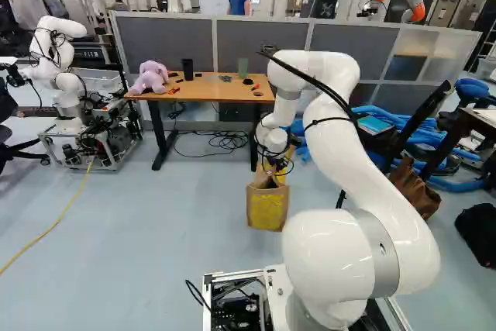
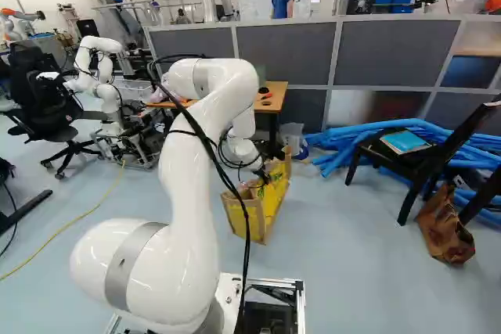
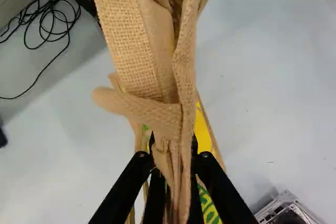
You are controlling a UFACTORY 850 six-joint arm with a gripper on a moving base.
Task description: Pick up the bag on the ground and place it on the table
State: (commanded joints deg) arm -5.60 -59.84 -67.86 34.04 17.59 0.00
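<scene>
From my remote seat, I see my white arm (image 1: 372, 153) reaching forward, its black gripper (image 2: 262, 175) low in front of a wooden table (image 1: 201, 87). In the wrist view, the gripper (image 3: 174, 148) has its two fingers drawn in on either side of a tan burlap bag (image 1: 267, 208), pinching a narrow gathered fold of its cloth. Loose, coarsely woven fabric spreads ahead of the fingertips, and yellow and green patches of the bag show beyond and beside them.

The bag is upright beneath my gripper, lower than the tabletop and on the near side of the table's right end in the left base view. I cannot tell whether its bottom touches the floor (image 1: 170, 230).

On the table are a pink plush toy (image 1: 151, 77), a dark cup (image 1: 188, 69) beside it, and small items. Black cable (image 1: 229, 140) lies coiled on the floor beneath. At the left of the left base view stands another robot (image 1: 58, 63). At the right of the right base view, a dark chair (image 2: 427, 163) holds a blue book (image 2: 405, 141); blue tubes (image 2: 344, 140) lie behind it, and a crumpled brown bag (image 2: 445, 228) is near its legs.
</scene>
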